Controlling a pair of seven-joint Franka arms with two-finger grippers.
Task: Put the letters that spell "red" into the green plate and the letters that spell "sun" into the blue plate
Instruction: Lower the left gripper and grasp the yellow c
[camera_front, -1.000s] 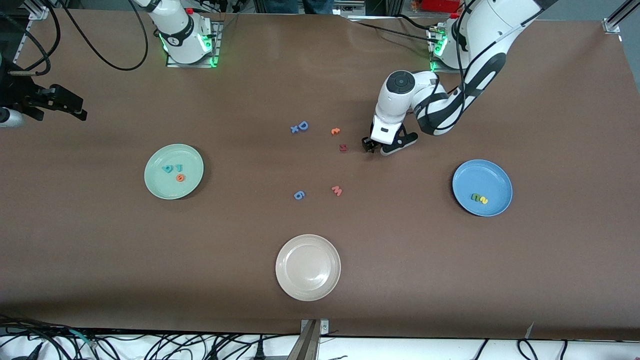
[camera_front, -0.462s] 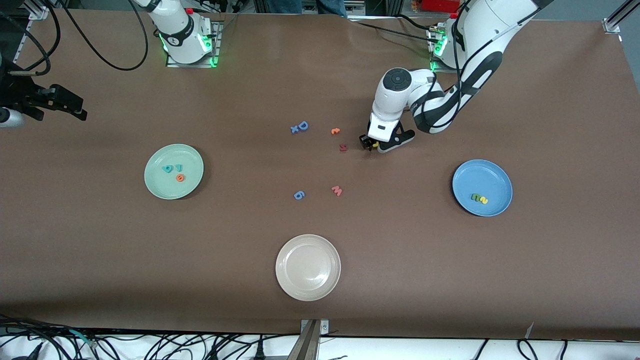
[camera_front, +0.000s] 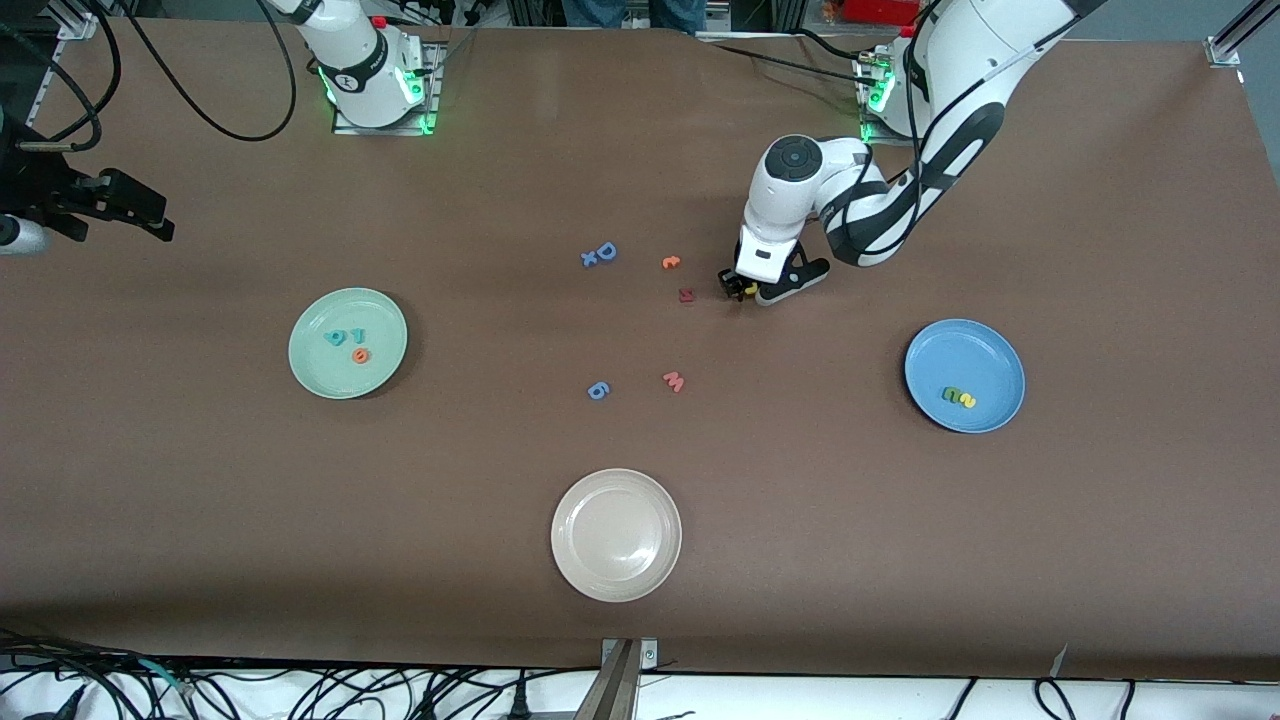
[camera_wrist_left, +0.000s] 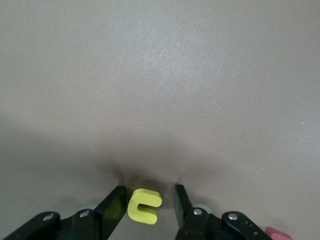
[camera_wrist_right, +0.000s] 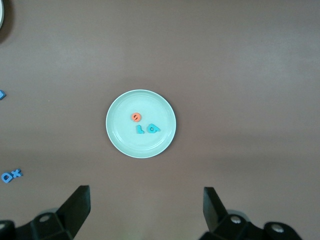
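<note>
Your left gripper (camera_front: 745, 290) is down at the brown counter (camera_front: 900, 550), jaws either side of the tiny yellow foam "n" (camera_wrist_left: 144, 205), a slim gap showing on each side. Yellow "s" (camera_front: 968, 401) and green "u" (camera_front: 951, 394) lie in the round blue plate (camera_front: 990, 350). The round mint-green plate (camera_wrist_right: 120, 135) holds the teal "r" (camera_wrist_right: 140, 130), teal "d" (camera_wrist_right: 153, 129) and orange "e" (camera_wrist_right: 135, 117). Your right gripper (camera_wrist_right: 145, 212) waits above, jaws spread wide.

White arms (camera_front: 800, 190), black joints, green-lit bases (camera_front: 378, 95), black pincers.
</note>
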